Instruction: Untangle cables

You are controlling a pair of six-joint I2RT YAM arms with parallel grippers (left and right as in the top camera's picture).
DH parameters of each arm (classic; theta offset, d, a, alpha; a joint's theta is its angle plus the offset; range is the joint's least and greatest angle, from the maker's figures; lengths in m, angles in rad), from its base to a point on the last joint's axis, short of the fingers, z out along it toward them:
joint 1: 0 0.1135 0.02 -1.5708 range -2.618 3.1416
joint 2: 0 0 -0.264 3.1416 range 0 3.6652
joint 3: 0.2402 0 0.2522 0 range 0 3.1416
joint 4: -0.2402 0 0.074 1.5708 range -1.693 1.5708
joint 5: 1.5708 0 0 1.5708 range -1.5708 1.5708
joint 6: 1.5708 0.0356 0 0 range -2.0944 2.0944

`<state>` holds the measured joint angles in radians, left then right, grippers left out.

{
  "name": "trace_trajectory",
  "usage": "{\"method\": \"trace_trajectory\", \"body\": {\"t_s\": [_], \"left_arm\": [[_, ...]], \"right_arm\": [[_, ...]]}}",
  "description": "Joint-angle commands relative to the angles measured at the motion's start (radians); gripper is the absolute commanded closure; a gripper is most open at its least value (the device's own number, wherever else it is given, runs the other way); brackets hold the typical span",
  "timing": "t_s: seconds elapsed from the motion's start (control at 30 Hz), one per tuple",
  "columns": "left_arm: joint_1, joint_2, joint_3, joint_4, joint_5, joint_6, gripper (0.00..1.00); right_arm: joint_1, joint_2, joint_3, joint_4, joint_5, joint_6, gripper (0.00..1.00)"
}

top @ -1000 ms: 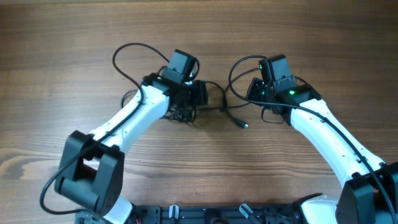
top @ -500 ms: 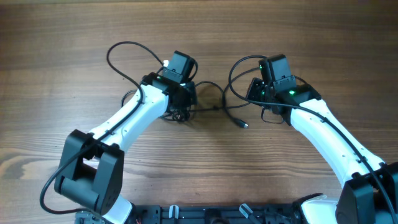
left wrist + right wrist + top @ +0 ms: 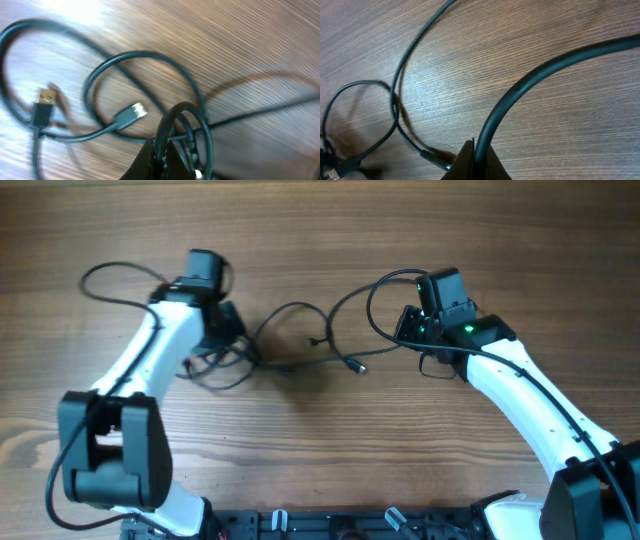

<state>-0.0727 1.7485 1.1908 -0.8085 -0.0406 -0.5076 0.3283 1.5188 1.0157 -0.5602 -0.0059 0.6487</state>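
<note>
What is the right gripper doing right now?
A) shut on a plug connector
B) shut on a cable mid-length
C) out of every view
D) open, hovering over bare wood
B: in the right wrist view the right gripper has its fingertips closed together, and a cable rises from between them, with no plug at the tips.

Bright even light; left wrist view blurs the cables (image 3: 142, 53).
</note>
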Motion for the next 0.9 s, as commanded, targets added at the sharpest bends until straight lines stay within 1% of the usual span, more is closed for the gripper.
{"method": "trace_trajectory", "body": {"t_s": [0.0, 0.13, 0.2, 0.27, 0.4, 0.5, 0.57, 0.63, 0.77, 0.87], "left_arm": [[0.129, 0.009, 0.004, -0.013, -0.064, 0.005, 0.96], [0.231, 0.009, 0.004, -0.012, -0.010, 0.005, 0.96], [0.277, 0.009, 0.004, -0.010, 0.027, 0.005, 0.96], [0.311, 0.009, 0.004, -0.007, 0.056, 0.005, 0.96], [0.360, 0.009, 0.004, -0.008, 0.076, 0.005, 0.96], [0.367, 0.009, 0.004, -0.007, 0.078, 0.005, 0.96], [0.365, 0.009, 0.004, -0.008, 0.086, 0.005, 0.96], [0.360, 0.010, 0.004, -0.008, 0.089, 0.005, 0.96], [0.360, 0.010, 0.004, -0.007, 0.089, 0.005, 0.96], [0.356, 0.012, 0.004, -0.007, 0.089, 0.005, 0.96]], "right_arm": [[-0.005, 0.005, 0.008, 0.002, 0.012, -0.022, 0.96], [-0.005, 0.005, 0.008, 0.002, 0.013, -0.048, 0.96], [-0.005, 0.005, 0.008, -0.002, 0.046, -0.047, 0.96], [-0.005, 0.005, 0.008, -0.005, 0.099, -0.047, 0.96], [-0.026, 0.005, 0.008, -0.009, 0.269, -0.037, 0.96], [-0.074, 0.005, 0.008, -0.013, 0.348, 0.028, 0.96], [-0.128, 0.005, 0.008, -0.017, 0.347, 0.085, 0.96], [-0.209, 0.005, 0.008, -0.022, 0.302, 0.139, 0.96], [-0.302, 0.005, 0.008, -0.020, 0.206, 0.139, 0.96], [-0.354, 0.005, 0.007, -0.021, 0.199, 0.137, 0.96]]}}
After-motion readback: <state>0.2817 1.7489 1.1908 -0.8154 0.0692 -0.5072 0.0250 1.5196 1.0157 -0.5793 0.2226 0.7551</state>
